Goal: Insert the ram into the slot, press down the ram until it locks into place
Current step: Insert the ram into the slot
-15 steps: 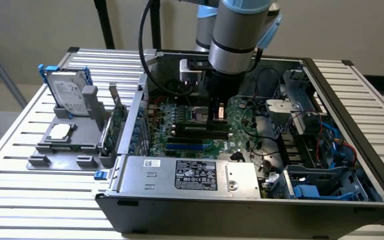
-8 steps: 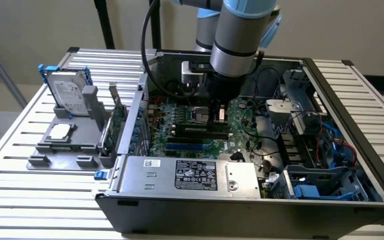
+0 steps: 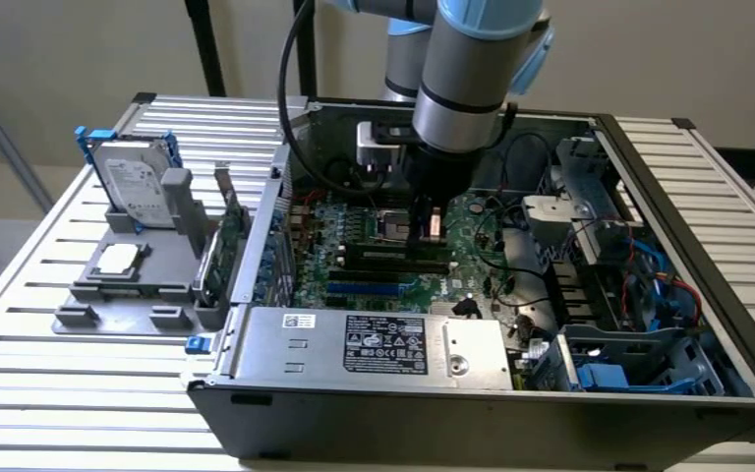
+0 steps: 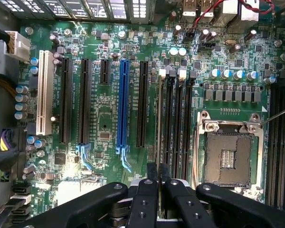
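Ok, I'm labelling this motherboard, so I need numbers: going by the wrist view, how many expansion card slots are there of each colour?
White plastic expansion slot: 1
Blue plastic expansion slot: 1
Black plastic expansion slots: 4, one of them short
Total: 6

The power supply [image 3: 377, 344] is blocking the gripper's [image 3: 420, 236] 6 o'clock, the drive cage [image 3: 601, 211] its 3 o'clock; overhead is lying open.

Setting: robotics lab bench. A slatted aluminium table [image 3: 36, 295] carries an open PC case [image 3: 483, 413] (motherboard [image 4: 109, 95] exposed). A grey fixture [image 3: 129, 280] with a hard drive [image 3: 135, 182] is near the table's exterior-view-left edge. A robot arm [image 3: 476, 69] is overhead.
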Controlling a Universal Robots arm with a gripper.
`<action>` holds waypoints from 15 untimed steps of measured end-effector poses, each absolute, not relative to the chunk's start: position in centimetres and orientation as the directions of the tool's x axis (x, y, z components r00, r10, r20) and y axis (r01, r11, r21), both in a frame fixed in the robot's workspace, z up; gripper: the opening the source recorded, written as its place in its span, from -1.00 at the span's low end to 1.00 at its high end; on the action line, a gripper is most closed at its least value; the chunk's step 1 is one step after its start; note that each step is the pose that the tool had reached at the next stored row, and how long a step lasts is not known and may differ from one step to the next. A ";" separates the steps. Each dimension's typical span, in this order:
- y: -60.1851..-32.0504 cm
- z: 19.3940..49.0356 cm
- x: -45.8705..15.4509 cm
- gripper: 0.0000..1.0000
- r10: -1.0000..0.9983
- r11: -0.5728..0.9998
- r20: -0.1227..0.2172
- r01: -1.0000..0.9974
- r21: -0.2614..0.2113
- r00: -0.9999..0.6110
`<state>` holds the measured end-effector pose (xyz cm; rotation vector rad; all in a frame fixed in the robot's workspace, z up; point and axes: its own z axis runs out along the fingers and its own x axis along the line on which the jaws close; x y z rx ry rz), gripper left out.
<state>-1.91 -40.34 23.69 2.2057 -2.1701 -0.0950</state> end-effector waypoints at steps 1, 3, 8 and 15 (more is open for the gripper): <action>-40.3 23.6 -1.9 -0.74 -1.000 -0.017 -0.011 -0.997 0.076 0.016; -40.3 23.5 -1.9 -0.74 -1.000 -0.016 -0.011 -0.997 0.076 0.016; -40.2 23.4 -1.9 -0.74 -1.000 -0.015 -0.011 -0.997 0.076 0.014; -40.2 23.4 -2.0 -0.74 -1.000 -0.015 -0.011 -0.997 0.076 0.014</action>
